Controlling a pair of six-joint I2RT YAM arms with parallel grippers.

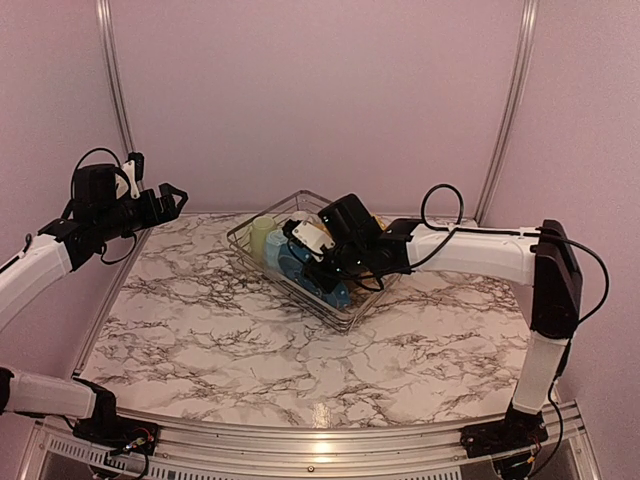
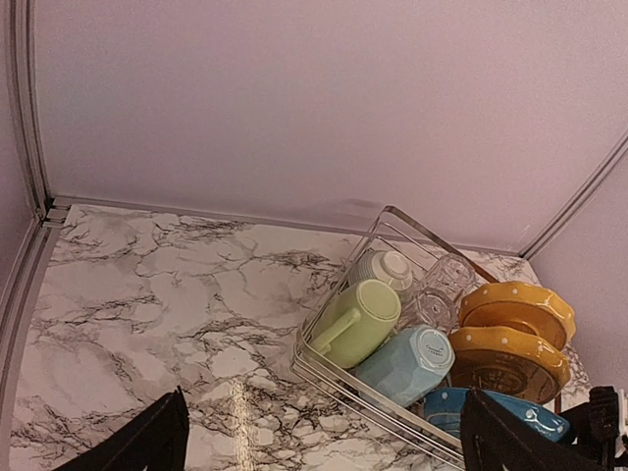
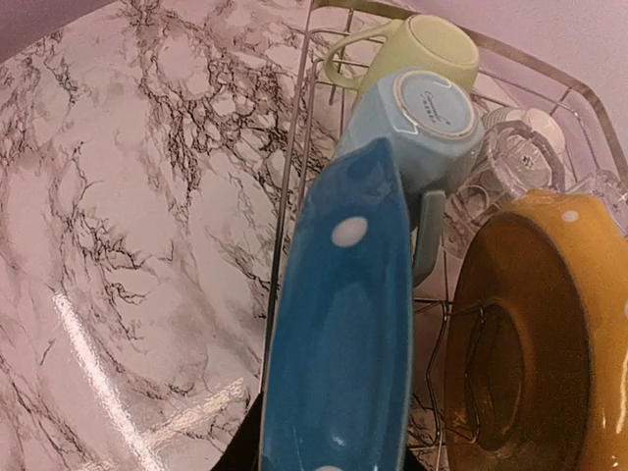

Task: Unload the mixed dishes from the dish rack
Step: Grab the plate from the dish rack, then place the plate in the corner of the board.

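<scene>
Tabletop (image 1: 250,350) of veined marble under dish rack (image 1: 350,315), lilac walls (image 1: 320,90) behind

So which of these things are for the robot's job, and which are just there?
For the job: dish rack, blue plate, two yellow plates, light blue mug, green cup, clear glass, pale bowl.
Just there: marble table, pink wall, metal corner posts.

The blue plate (image 3: 339,334) carries white dots, as do the two yellow-orange plates (image 2: 510,361). The cup (image 2: 358,322) is pale green, the mug (image 2: 407,365) light blue, the wire dish rack (image 2: 378,410) silver. Dark grey veins cross the white marble tabletop (image 1: 250,340).
</scene>
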